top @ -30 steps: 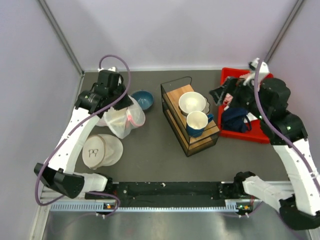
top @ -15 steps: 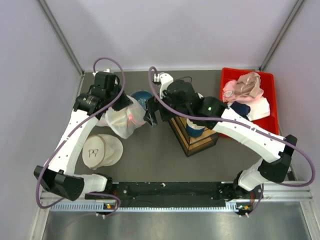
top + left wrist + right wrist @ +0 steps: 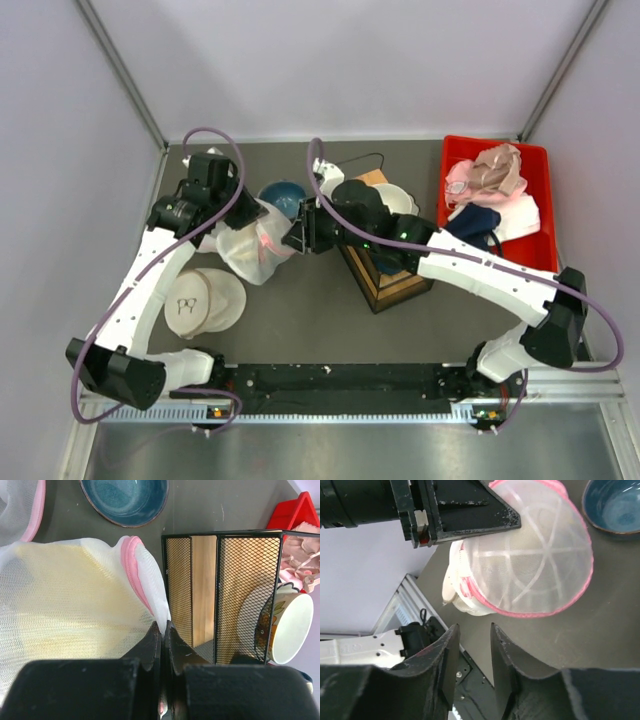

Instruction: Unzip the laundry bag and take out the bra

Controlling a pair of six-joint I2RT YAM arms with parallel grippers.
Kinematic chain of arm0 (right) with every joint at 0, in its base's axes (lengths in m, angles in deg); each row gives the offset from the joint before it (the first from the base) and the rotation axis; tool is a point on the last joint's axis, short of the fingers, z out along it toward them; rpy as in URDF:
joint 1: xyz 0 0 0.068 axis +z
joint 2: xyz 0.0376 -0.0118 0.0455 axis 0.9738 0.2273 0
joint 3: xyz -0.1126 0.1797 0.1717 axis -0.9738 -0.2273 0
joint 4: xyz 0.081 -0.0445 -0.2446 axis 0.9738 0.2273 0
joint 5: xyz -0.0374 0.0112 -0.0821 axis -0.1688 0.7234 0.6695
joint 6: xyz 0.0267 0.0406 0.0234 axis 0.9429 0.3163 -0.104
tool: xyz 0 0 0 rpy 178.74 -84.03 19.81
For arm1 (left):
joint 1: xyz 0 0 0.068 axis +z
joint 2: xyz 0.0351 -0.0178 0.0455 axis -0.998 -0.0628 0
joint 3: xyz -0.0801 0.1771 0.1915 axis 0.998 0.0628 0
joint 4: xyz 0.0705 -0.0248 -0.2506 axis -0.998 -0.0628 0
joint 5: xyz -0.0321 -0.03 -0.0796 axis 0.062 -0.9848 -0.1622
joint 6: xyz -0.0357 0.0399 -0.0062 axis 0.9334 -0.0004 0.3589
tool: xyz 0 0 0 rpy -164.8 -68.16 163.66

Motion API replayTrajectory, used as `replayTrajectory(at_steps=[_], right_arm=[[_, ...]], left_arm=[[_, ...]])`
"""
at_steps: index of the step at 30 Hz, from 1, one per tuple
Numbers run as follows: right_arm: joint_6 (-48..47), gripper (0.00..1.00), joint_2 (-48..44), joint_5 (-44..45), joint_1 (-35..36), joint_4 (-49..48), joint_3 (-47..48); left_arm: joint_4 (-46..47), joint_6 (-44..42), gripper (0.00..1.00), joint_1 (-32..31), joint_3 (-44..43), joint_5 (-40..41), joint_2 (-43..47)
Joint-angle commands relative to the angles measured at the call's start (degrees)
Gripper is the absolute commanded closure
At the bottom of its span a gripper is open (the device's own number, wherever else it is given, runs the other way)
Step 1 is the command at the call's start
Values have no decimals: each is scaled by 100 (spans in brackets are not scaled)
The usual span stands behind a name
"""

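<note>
The laundry bag (image 3: 255, 245) is a domed white mesh bag with pink zipper trim, left of the wire rack. My left gripper (image 3: 162, 625) is shut on a fold of its mesh beside the pink trim (image 3: 131, 555). The bra (image 3: 70, 590) shows only as a pale yellow shape through the mesh. My right gripper (image 3: 300, 235) reaches across from the right and hovers just off the bag's right side. In the right wrist view the right gripper (image 3: 472, 630) has its jaws a little apart with nothing between them, and the bag (image 3: 535, 565) lies just beyond the tips.
A blue bowl (image 3: 283, 197) sits behind the bag. A black wire rack (image 3: 385, 270) with cups stands under the right arm. A flatter white round bag (image 3: 205, 300) lies nearer the front left. A red bin (image 3: 530, 255) of clothes is at the back right.
The right arm swung from the red bin, over the rack, to the bag's right side, and its jaws narrowed. The left gripper kept its hold and stayed where it was.
</note>
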Motion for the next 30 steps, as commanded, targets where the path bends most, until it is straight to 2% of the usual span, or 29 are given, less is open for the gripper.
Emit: replayTrajectory(at_steps=[1,5,9,12,22,28,30], right_arm=[[485,67,17,-333,39,-886,1],[801,66,96,-676,39,-1265,-114],[1038,52,281,-896,48,-1389,-140],[1153,48,334,-1001,39,-1433,-175],[1320,46,501,-1362,39,-1608,-246],[1074,45,747,-1476,30,-1529,26],[1039,41,852,-1503,21,-1503,97]], left_arm=[[391,156,100,29,12,-82,216],[391,227,100,29,39,-108,251],[356,262,100,29,21,-82,269],[338,254,100,38,13,-38,313],[277,139,100,100,-31,-11,418],[215,34,100,117,-66,24,506],[189,-1,100,135,-93,15,524]])
